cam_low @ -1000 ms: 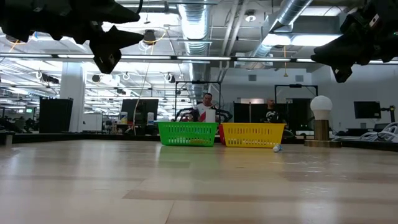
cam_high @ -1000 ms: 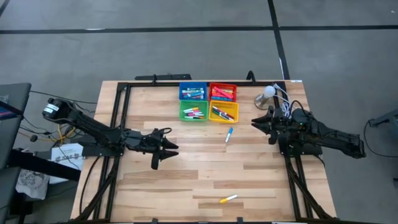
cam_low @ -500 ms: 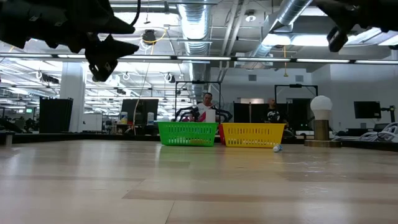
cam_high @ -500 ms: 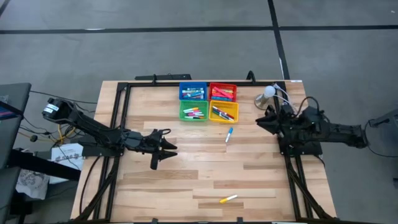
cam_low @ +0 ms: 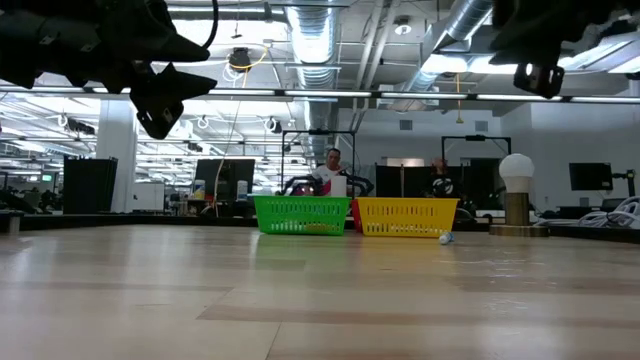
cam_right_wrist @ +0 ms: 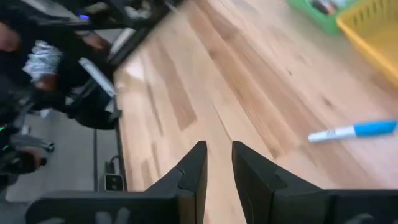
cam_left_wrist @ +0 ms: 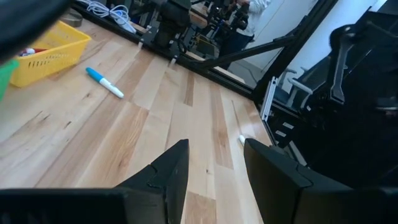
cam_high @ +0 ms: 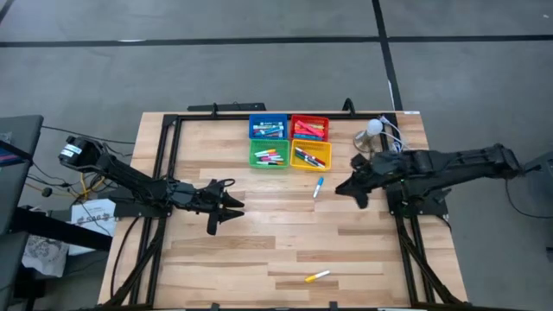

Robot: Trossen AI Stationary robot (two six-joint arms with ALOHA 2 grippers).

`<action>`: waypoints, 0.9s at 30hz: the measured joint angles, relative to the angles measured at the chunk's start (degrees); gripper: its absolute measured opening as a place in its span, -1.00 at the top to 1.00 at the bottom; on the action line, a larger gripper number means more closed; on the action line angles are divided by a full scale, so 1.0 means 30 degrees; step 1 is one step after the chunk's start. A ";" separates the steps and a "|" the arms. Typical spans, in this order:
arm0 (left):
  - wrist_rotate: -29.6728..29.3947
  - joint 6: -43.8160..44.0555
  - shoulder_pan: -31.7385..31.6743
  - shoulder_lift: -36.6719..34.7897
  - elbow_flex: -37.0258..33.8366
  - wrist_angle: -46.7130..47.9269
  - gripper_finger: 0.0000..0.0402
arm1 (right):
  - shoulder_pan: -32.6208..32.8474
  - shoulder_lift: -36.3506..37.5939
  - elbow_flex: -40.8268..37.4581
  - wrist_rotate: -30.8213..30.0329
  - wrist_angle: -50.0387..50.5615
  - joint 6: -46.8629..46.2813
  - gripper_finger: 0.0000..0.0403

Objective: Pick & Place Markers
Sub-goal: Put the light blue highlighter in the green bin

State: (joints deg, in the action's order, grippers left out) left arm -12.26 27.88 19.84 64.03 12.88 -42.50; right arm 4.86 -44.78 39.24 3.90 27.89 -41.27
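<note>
Right hand [cam_high: 346,187] aloft beside the blue marker [cam_high: 319,186], fingers narrowly parted, nothing grasped; evidently lined up for a pick. Blue marker loose on the desk [cam_high: 259,242], just below the yellow tray [cam_high: 312,155]. Yellow marker [cam_high: 317,276] well apart, near the front edge. Left hand [cam_high: 226,207] half open, empty, waiting.

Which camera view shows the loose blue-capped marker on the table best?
The right wrist view shows the blue-capped marker largest, with cap and white barrel clear. The high view shows the marker small, just below the yellow tray. The left wrist view shows the whole marker, but farther off. The low view shows only its end.
</note>
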 joint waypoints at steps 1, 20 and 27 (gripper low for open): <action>0.0004 -0.0097 0.0000 0.0000 0.0000 0.0000 0.23 | -0.0023 -0.0758 0.0553 0.0000 0.0355 -0.0500 0.67; 0.0166 -0.1367 0.0000 0.0000 -0.0001 0.0007 0.23 | -0.2109 -1.0103 0.4015 0.0131 0.2618 -0.9120 0.67; 0.0179 -0.2090 -0.0022 0.0000 -0.0058 0.0015 0.23 | -0.2303 -1.2037 0.4022 0.0696 0.1844 -0.9423 0.67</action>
State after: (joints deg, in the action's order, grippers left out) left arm -11.73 21.61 19.77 64.03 12.71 -42.46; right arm -2.05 -80.90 51.31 5.99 33.42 -69.54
